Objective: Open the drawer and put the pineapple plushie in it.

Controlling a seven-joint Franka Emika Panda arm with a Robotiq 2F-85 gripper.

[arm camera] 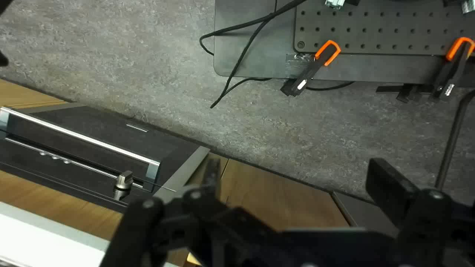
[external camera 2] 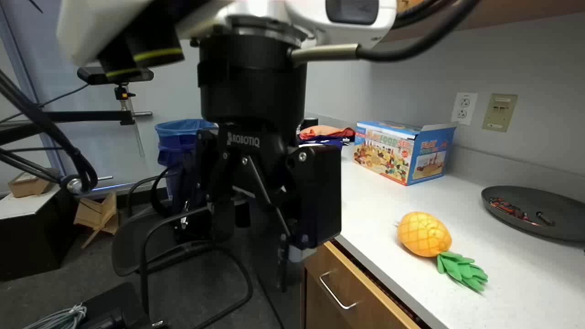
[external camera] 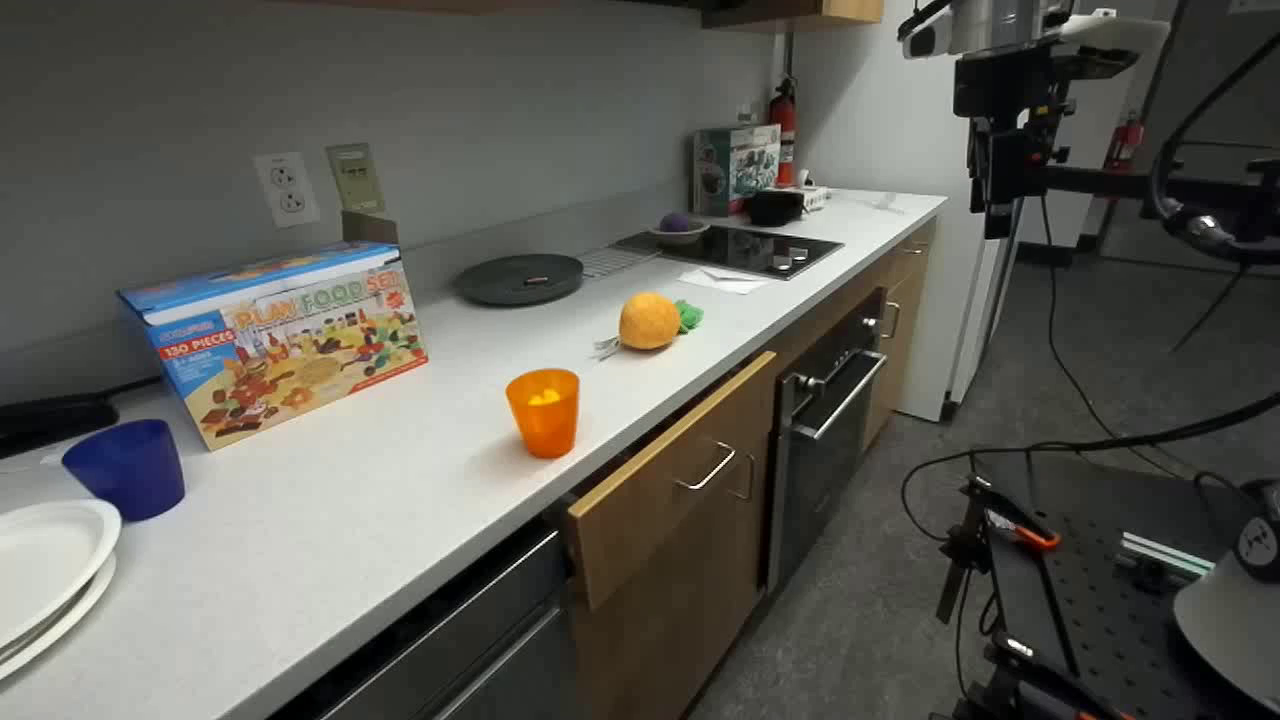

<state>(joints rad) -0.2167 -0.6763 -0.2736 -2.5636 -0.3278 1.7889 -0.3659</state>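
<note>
1. From the gripper (arm camera: 298, 178), its 2 fingers (arm camera: 387, 181) spread wide and holding nothing, the drawer (external camera: 655, 498) appears to lie lower and toward the counter (external camera: 380, 530); the gripper points down over the floor (arm camera: 167, 44).
2. The drawer stands ajar, its bar handle (external camera 2: 333, 293) running lengthwise along the front; the next pull likely starts there.
3. Beyond, the pineapple plushie (external camera 2: 428, 238) lies on the counter, leaves toward the cooktop (external camera: 745, 247).

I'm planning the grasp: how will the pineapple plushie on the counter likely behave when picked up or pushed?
The pineapple plushie will probably squash a little, as its rounded body looks padded. Pushed, that roundness may let it roll, though the green leaves at one end could make it swerve.
</note>
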